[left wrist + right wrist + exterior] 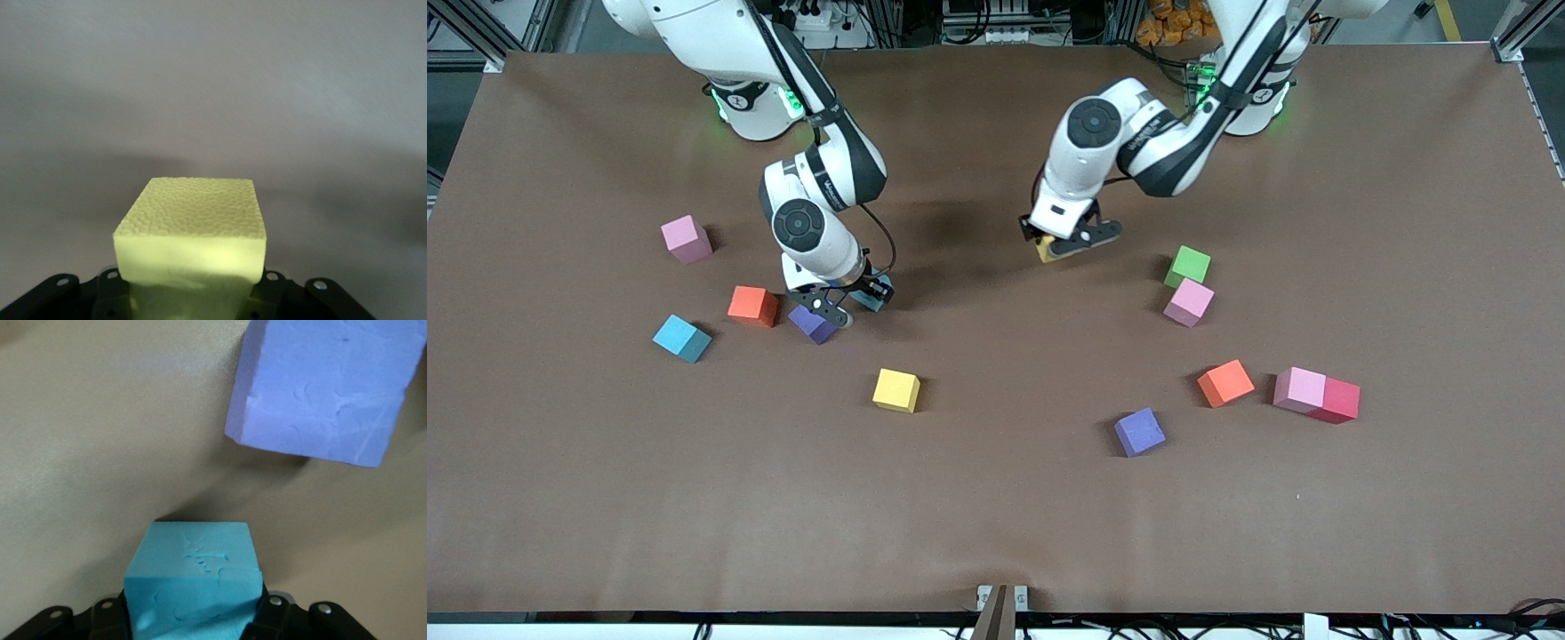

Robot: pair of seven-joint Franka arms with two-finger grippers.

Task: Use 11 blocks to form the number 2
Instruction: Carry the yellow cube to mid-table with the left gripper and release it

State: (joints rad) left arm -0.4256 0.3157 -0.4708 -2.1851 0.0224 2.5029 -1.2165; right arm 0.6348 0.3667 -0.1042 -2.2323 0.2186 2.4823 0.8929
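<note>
- A purple block (1140, 432) lay nearest the camera, the other blocks scattered loose, no figure formed.
- The right gripper (845, 302) was closing on a cyan block (192, 585) beside another purple block (813, 323); lifting could nudge it.
- The left gripper (1069, 240) clamped a yellow block (191, 233) above the table; foam could slip.

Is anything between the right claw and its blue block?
No. The right claw is already closing on a cyan block; nothing sits between them. A purple block lies right beside it on the table, apart from the cyan one.
</note>
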